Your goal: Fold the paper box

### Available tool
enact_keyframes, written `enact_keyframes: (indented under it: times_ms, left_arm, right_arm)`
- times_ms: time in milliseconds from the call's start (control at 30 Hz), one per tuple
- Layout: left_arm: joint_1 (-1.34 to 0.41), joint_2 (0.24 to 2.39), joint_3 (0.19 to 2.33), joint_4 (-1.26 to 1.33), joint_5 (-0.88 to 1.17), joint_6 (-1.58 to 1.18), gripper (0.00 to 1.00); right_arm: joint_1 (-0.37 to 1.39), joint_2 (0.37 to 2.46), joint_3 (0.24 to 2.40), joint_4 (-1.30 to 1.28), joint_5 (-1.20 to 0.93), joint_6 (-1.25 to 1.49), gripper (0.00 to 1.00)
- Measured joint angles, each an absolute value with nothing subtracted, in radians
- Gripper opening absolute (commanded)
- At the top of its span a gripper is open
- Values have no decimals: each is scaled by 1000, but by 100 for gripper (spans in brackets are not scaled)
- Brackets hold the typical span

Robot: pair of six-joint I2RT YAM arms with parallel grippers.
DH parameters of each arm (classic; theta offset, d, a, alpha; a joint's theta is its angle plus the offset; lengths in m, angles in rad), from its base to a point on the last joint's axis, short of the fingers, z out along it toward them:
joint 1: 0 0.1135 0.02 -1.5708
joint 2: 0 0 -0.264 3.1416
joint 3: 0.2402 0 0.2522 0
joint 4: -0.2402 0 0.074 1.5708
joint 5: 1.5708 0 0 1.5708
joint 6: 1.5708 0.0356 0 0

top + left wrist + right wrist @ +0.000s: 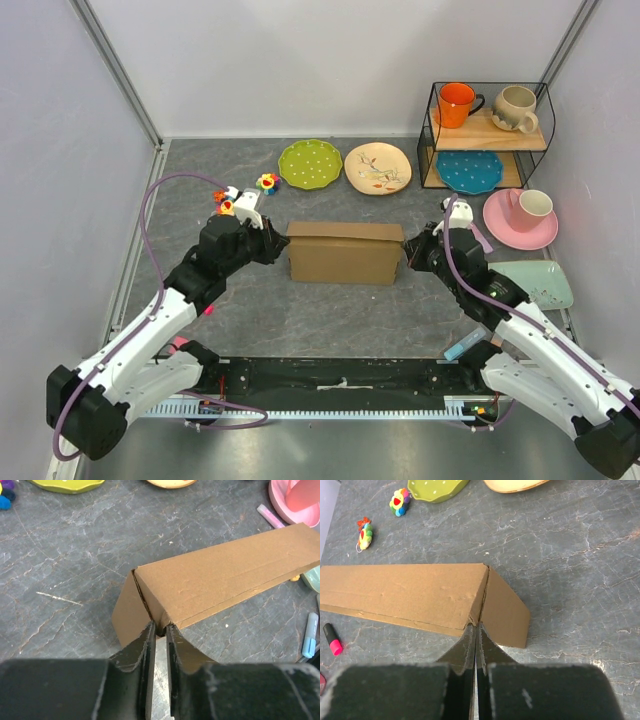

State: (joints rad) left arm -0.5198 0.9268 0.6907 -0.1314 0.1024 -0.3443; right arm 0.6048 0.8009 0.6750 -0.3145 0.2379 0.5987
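The paper box (345,253) is a brown cardboard block standing on its long edge in the middle of the table. My left gripper (278,243) is at its left end. In the left wrist view the box (210,585) runs off to the right, and the left gripper (160,627) has a narrow gap between its jaws, with its tips against the box's near corner seam. My right gripper (410,250) is at the right end. In the right wrist view its jaws are pressed together, and the right gripper (475,626) touches the corner of the box (405,592) where an end flap meets the side.
Behind the box lie a green plate (310,163), a cream plate (378,168) and small toys (266,183). A wire shelf (488,140) with mugs and a blue plate stands back right. A pink cup and saucer (520,218), a pale green plate (540,283) and markers (332,639) lie nearby.
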Motion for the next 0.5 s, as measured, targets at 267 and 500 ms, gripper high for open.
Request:
enact_keyframes:
  times_ms: [267,500]
  left_arm:
    - [-524,898,726,-263,57,-321,35]
    - [-524,896,744,-302,53,-319,39]
  right_arm:
    - [605,820,687,-321,238,599,0]
    - [605,825,693,-327,238,599,0]
